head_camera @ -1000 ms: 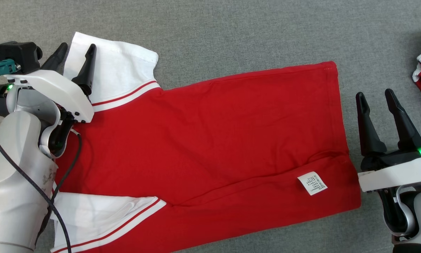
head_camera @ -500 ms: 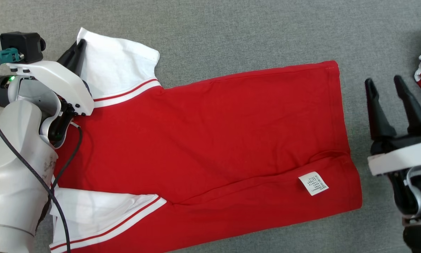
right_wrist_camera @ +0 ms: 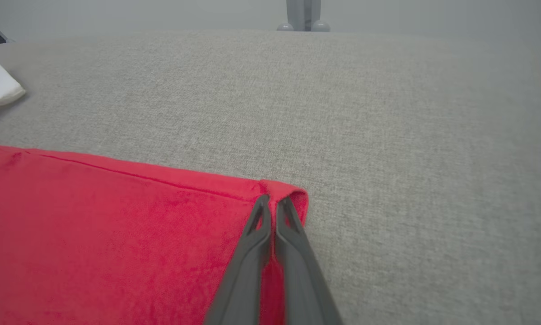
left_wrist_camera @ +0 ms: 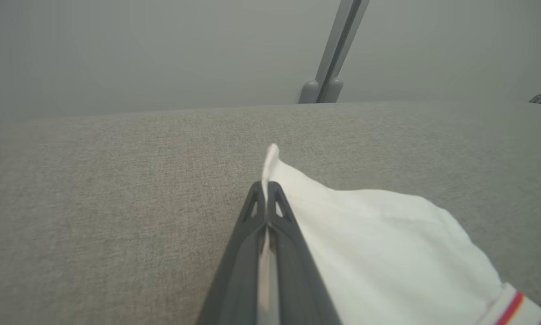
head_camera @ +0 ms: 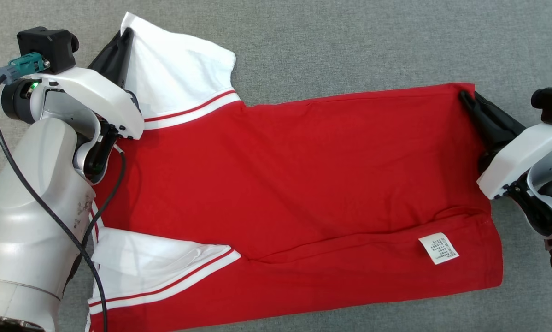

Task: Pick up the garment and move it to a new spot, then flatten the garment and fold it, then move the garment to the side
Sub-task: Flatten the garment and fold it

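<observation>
The left gripper (head_camera: pixel 125 37) is clenched with the white sleeve (head_camera: pixel 179 78) of the shirt (head_camera: pixel 303 175) between its jaws, and the right gripper (head_camera: pixel 464 96) grasps its red corner (right_wrist_camera: pixel 294 193).

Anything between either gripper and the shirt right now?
Nothing visible. The left gripper is shut on the corner of the white sleeve. The right gripper is shut on the far hem corner of the red shirt.

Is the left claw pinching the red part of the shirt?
No, the left gripper is shut on the corner of the white sleeve.
</observation>
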